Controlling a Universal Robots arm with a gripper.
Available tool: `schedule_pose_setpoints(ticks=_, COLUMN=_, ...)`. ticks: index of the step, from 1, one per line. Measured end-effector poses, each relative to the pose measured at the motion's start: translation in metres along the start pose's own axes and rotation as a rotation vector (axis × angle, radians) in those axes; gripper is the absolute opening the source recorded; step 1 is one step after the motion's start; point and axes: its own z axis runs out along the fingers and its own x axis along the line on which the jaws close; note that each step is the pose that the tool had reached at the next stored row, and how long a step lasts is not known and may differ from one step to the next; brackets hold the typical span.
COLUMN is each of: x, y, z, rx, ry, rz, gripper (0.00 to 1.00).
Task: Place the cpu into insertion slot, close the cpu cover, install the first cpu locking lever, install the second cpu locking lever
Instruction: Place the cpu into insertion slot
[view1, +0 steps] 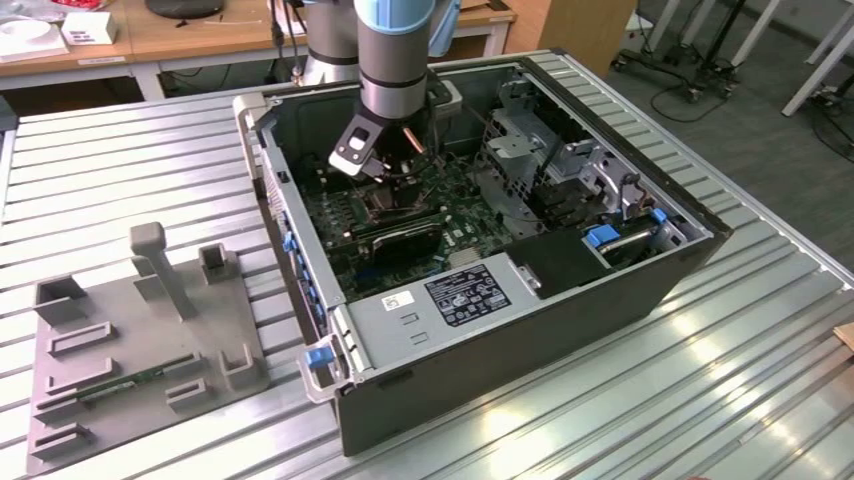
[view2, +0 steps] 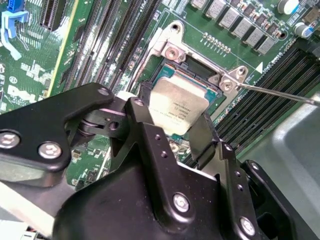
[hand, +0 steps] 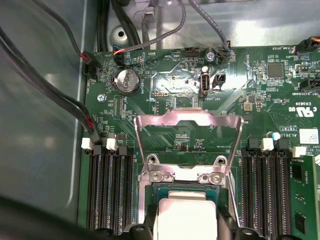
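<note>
Cpu (view2: 178, 102) pinched between the two fingers (view2: 143, 114) of my gripper (view2: 172, 120), one pad on each opposite edge, silvery face up. It lies over the insertion slot (view2: 196, 69); seated or just above, cannot tell. Beyond my fingertips the cpu cover (hand: 187, 119) stands swung open. Black memory slots (hand: 110, 195) lie outside each finger.

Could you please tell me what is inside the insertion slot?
The cpu lies within the insertion slot, held by the gripper; the cpu cover is swung open. The gripper covers the slot's near half, so full seating is hidden.
</note>
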Motion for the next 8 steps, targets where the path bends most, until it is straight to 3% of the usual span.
schedule_pose_setpoints(ticks=2, x=0.0, y=0.0, z=0.0002, rx=-0.0003, ry=-0.0002, rz=0.0, gripper=0.61)
schedule_pose_setpoints(ticks=8, x=-0.0002, y=0.0, z=-0.0003, rx=0.0005, ry=-0.0015, rz=0.0, gripper=0.61)
